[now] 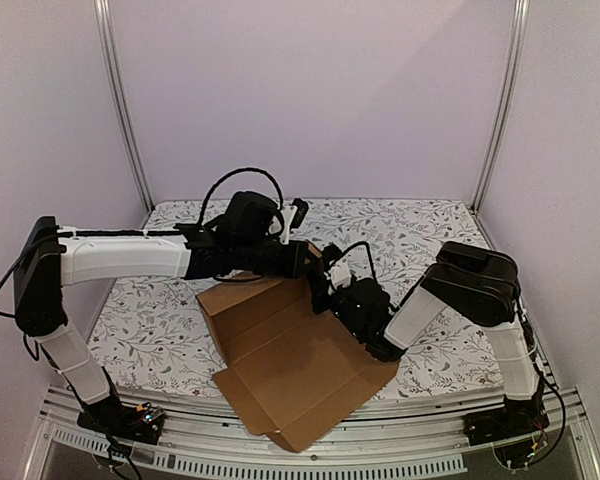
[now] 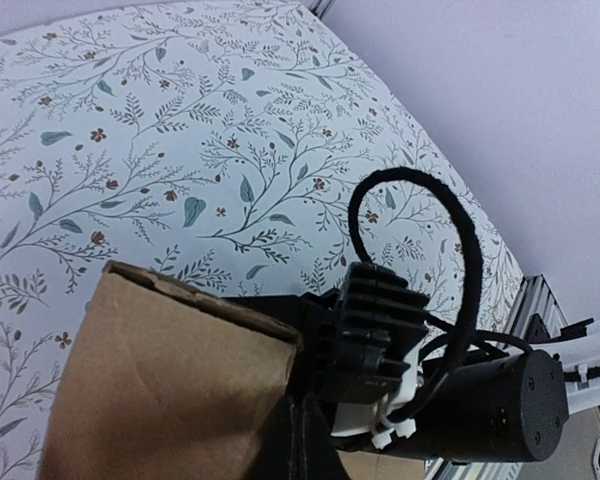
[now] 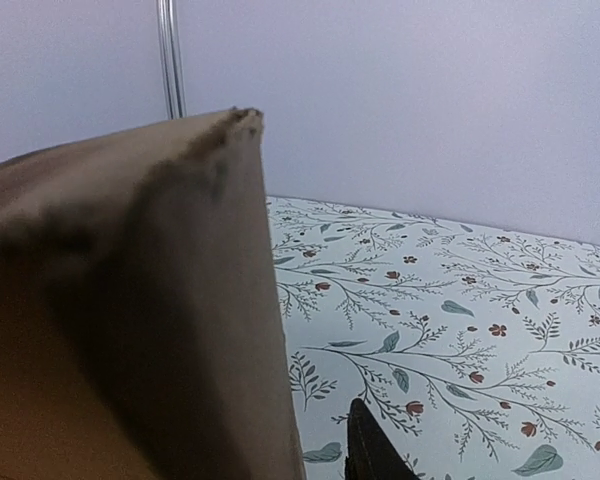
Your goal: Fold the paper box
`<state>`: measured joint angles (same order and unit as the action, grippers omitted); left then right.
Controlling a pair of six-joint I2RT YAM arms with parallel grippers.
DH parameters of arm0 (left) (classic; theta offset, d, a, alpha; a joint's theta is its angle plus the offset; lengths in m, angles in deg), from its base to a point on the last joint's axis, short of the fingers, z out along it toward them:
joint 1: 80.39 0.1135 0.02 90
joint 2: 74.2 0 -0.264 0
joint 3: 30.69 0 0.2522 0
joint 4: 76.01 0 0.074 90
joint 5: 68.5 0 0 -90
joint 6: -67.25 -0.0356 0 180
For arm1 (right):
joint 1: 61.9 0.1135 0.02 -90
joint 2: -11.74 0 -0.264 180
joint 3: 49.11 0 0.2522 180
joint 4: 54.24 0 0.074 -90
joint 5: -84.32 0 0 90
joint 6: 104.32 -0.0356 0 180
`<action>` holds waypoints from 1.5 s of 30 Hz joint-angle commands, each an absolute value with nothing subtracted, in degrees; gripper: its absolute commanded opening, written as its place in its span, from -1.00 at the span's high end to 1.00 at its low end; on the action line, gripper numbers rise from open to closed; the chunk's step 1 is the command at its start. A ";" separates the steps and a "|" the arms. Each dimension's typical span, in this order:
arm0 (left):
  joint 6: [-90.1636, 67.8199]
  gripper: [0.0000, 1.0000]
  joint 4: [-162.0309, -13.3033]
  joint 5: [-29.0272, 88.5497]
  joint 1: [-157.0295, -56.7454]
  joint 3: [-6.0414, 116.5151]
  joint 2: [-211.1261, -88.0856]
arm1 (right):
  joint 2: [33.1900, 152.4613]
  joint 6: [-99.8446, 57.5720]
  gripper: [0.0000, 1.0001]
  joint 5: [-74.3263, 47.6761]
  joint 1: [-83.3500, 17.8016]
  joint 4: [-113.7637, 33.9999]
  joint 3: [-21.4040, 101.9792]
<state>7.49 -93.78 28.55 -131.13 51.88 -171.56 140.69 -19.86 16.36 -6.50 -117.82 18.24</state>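
The paper box (image 1: pixel 300 370) is a brown cardboard sheet lying near the table's front edge, with its back flaps raised. My left gripper (image 1: pixel 315 262) reaches in from the left to the top corner of the raised back flap. In the left wrist view its fingers (image 2: pixel 302 445) are closed together against the flap (image 2: pixel 160 390). My right gripper (image 1: pixel 332 290) is just right of that corner. In the right wrist view the flap (image 3: pixel 130 330) fills the left half. One fingertip (image 3: pixel 365 445) shows beside it and the other is hidden.
The floral tablecloth (image 1: pixel 430 230) covers the table. My right arm's black wrist and cable (image 2: pixel 380 340) sit close in front of the left gripper. Metal posts (image 1: pixel 125 110) stand at the back corners and a rail (image 1: pixel 380 455) runs along the front.
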 commanded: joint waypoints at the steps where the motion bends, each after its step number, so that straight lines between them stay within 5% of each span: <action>1: 8.12 1.00 -101.09 28.43 -131.88 49.47 -172.00 | 143.26 -21.12 0.49 18.54 -6.15 -119.44 17.99; 12: 8.07 1.00 -101.20 28.61 -131.89 49.60 -172.09 | 144.94 -21.98 0.43 19.10 -6.15 -118.64 19.50; 18: 8.19 1.00 -101.20 28.73 -131.89 49.62 -172.01 | 145.07 -21.64 1.00 17.49 -6.14 -118.19 20.58; 29: 8.36 1.00 -101.72 28.58 -131.85 50.06 -170.92 | 144.73 -20.39 1.00 16.49 -6.16 -118.44 20.74; 38: 5.26 0.15 -106.07 26.83 -129.16 53.94 -165.59 | 144.46 -19.73 1.00 15.62 -6.08 -119.30 19.21; 45: 1.43 -0.05 -109.96 24.76 -124.36 58.57 -160.98 | 144.16 -19.25 1.00 14.72 -6.04 -120.97 17.30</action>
